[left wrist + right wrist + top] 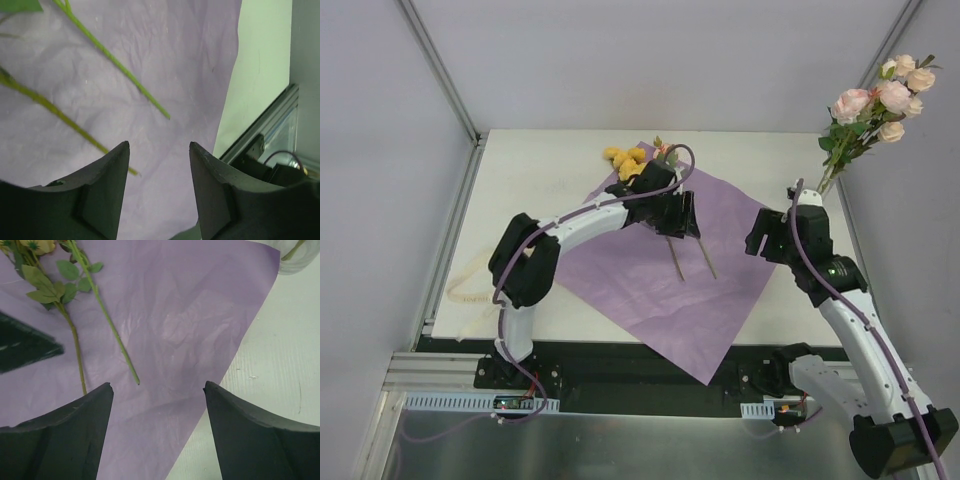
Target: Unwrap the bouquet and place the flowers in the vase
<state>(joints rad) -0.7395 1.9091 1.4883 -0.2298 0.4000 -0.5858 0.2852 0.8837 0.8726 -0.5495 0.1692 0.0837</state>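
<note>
Seen from above, a white table (540,180) carries a purple paper (650,290) opened flat, one corner hanging over the near edge. Two loose flowers (690,258) lie on the paper side by side. Their bare green stems point toward the arms and their yellow and pinkish blooms (625,160) lie at the far end.

The left pincer (682,222) hangs over the middle of these stems, reaching in from the left. In its own camera the left pincer (159,145) has its fingers spread with nothing held between them. Only paper (175,75) and the end of one stem show in the gap, and the flowers (117,62) lie just beyond the fingertips, crossing the view at a slant.

The right pincer (765,238) sits at the right edge of the paper, well apart from the loose stems. Its jaws stand wide in its own view (157,386) and hold nothing. There the flowers (110,330) lie ahead and to the left on the paper (190,315). The vase (300,257) is a clear glass edge in the upper right corner, standing on bare table.

From above, the vase (825,185) is mostly hidden behind the right arm at the far right of the table. A bunch (880,100) of pink and cream flowers stands up out of it. A cream ribbon (460,290) curls along the left table edge.

Pale grey walls with metal posts enclose the table, and a metal rail (450,375) runs along the near side.
</note>
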